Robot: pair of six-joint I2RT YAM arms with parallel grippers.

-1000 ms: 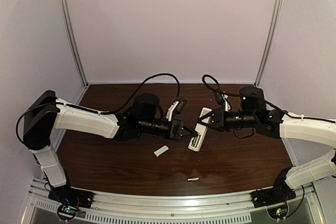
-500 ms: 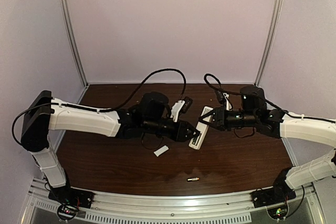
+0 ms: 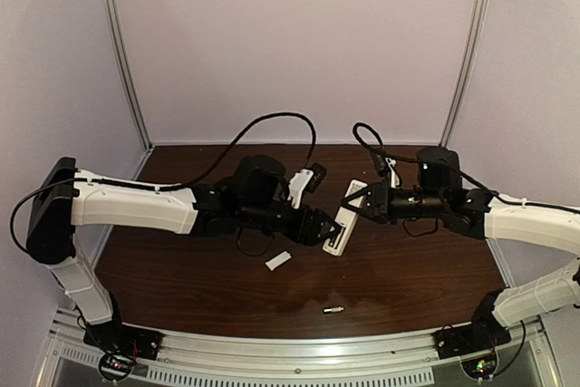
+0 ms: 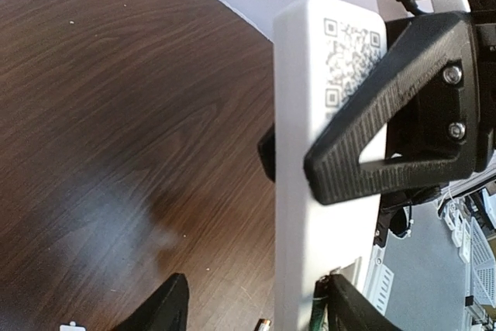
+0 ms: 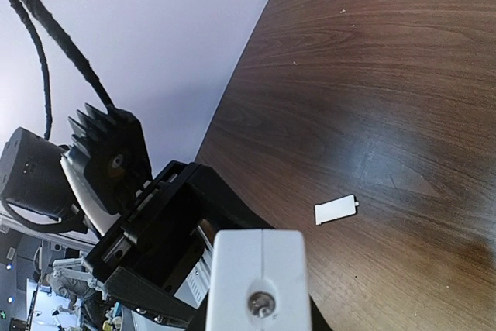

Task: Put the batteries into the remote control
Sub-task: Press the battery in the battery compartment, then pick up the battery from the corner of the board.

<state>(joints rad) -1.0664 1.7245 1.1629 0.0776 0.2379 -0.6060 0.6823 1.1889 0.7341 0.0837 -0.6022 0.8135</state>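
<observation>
At mid-table, between the two arms, the left gripper [image 3: 322,228] has its fingers [image 4: 167,312] standing apart. They sit either side of the near end of the remote control [image 4: 298,98], and the left-hand finger is well clear of its edge. Nothing is clamped between them.

The battery recess [image 3: 337,242] lies at the same near end of the remote control. In the left wrist view a dark battery [image 4: 319,308] shows there, just beside the right-hand finger. Whether it is fully seated cannot be told.

The right gripper [image 3: 361,201] is clamped on the far end of the remote control. One of its fingers [image 4: 387,114] lies across the labelled back, below a printed square code. The other shows only as a dark edge on the opposite side. The remote control is held above the table [image 3: 199,287], running from far right to near left.

On the table, a small flat white cover piece [image 3: 278,261] lies near the left gripper, on its near side. A loose battery [image 3: 333,310], gold-brown, lies on its side farther toward the near edge, well apart from both grippers.
</observation>
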